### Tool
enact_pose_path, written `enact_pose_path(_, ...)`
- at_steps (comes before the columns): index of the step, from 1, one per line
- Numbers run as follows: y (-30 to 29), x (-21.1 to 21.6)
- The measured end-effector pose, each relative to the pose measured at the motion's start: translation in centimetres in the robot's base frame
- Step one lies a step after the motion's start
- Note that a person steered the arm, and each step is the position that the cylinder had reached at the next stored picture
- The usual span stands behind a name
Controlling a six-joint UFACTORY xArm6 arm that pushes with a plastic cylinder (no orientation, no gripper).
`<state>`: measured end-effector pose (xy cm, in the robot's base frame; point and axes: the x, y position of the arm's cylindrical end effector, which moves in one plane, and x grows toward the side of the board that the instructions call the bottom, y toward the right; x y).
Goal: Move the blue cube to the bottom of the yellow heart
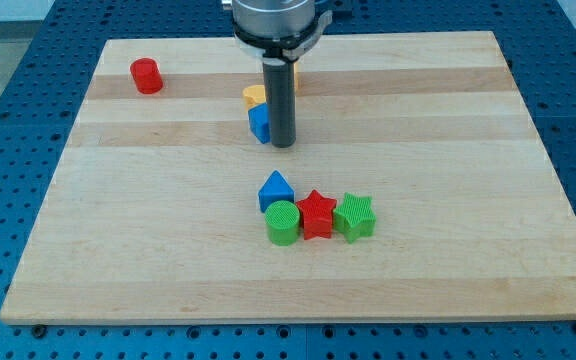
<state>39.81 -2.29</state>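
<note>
The blue cube point(258, 123) sits near the board's top middle, partly hidden by the rod. The yellow heart point(254, 96) lies just above it, touching or nearly touching, also partly hidden. My tip point(284, 145) rests on the board right against the blue cube's right side, slightly below it. A sliver of another yellow or orange block point(296, 82) shows to the right of the rod.
A red cylinder point(147, 76) stands at the top left. Lower middle holds a cluster: a blue triangular block point(276, 190), a green cylinder point(282, 222), a red star point(316, 214) and a green star point(354, 216). The wooden board point(468, 200) ends at blue pegboard.
</note>
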Motion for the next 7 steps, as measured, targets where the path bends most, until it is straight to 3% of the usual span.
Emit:
enact_pose_path(2, -0.7, 0.3)
enact_pose_path(4, -6.3, 9.6)
enact_pose_path(5, -5.9, 15.7)
enact_pose_path(6, 0.5, 17.5)
enact_pose_path(7, 2.5, 16.6)
